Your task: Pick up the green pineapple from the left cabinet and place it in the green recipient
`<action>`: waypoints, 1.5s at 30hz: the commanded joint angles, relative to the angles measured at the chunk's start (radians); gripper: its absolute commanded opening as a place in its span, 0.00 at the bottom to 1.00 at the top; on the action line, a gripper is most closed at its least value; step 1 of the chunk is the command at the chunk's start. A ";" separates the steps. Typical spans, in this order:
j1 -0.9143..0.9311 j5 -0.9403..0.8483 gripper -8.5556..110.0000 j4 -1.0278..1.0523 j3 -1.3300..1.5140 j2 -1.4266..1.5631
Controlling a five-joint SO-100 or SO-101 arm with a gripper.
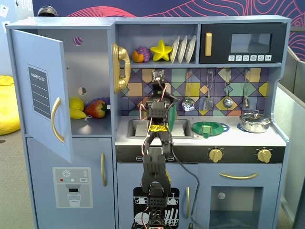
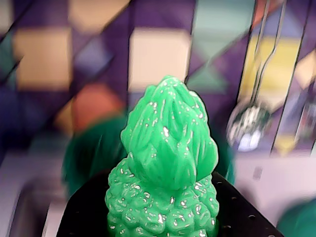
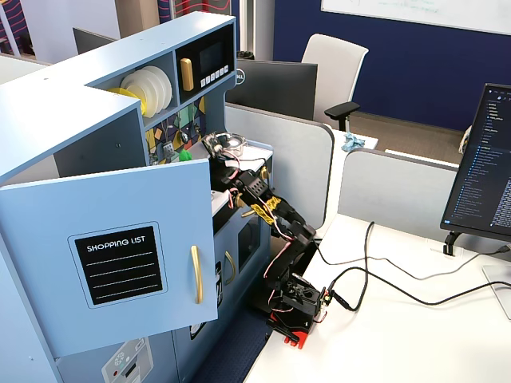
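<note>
Green pineapple (image 2: 165, 170) before hanging ladle (image 2: 248, 126)

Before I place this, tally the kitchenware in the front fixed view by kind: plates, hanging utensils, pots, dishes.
Plates: 3
Hanging utensils: 4
Pot: 1
Green dish: 1
Total: 9
</note>
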 commanded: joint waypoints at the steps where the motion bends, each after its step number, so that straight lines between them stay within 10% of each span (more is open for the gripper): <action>1: 0.015 0.000 0.07 -0.038 -0.190 -0.089; 27: 0.000 0.025 0.30 -0.095 -0.347 -0.364; 45: -0.037 -0.031 0.25 -0.037 0.449 0.480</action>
